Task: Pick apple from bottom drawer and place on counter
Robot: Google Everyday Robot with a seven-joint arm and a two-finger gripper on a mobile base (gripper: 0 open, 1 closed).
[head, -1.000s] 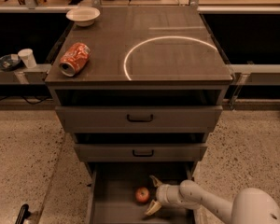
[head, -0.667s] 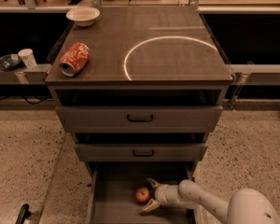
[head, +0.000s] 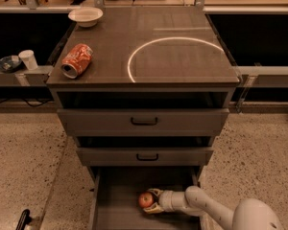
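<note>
Fingers (head: 153,208) of the robot's gripper (head: 150,201) now press on either side of the apple (head: 144,200). A second ago they stood wider and just to its right. The apple itself has not moved. It rests on the floor of the open bottom drawer (head: 117,195), directly below the desk (head: 182,28) and about mid-width of it. The pale arm (head: 206,207) has pushed slightly farther into the drawer from the lower right.

On the desk nothing has changed. The crushed soda can (head: 77,60) lies at its left edge, the white bowl (head: 85,16) sits at its back left corner, and the thin white circle (head: 129,66) is drawn on its right half. Both handled drawers below the desk stay partly pulled out.

The frame's lower edge cuts off the drawer's front and most of the robot's rounded white body (head: 254,217). The apple's right side shows between the fingers. Clutter on the shelves to the left of the desk is too dark to identify beyond a white cup (head: 27,59).
</note>
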